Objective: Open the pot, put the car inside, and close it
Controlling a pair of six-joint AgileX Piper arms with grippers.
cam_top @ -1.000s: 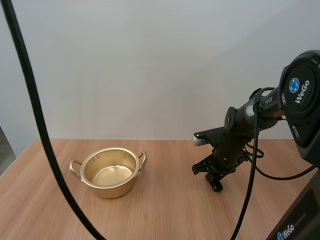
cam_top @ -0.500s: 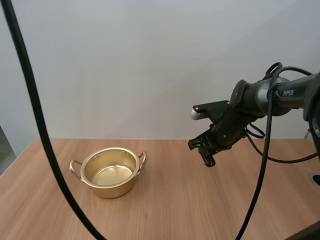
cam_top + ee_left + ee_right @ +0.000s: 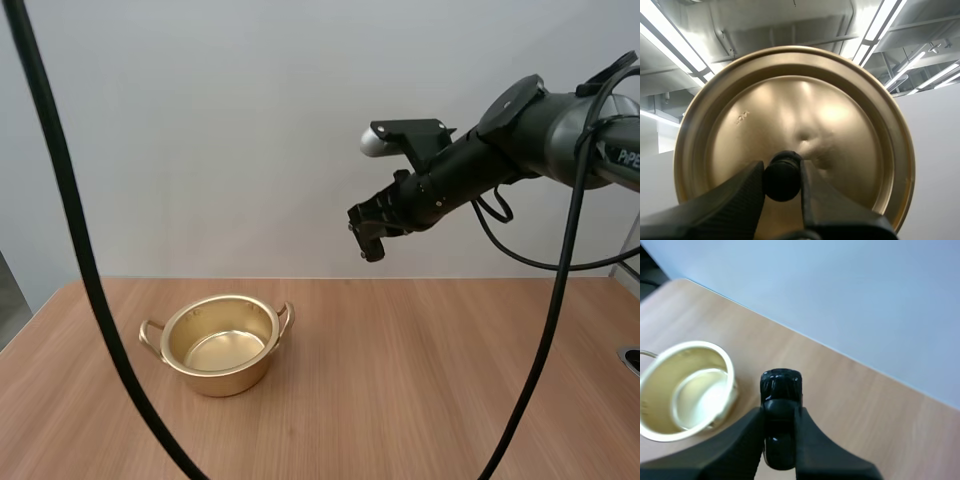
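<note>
Our right gripper (image 3: 369, 241) pinches the small black toy car (image 3: 782, 387), high and right of the open gold metal pot (image 3: 221, 347); our left gripper (image 3: 782, 176) pinches the round gold lid (image 3: 805, 100). Next, we should centre the car over the pot.

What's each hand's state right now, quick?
Left hand: closed, holding the lid.
Right hand: closed, holding the car.

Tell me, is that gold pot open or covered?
Open. The pot sits lidless and empty; the left gripper holds its lid up elsewhere.
</note>
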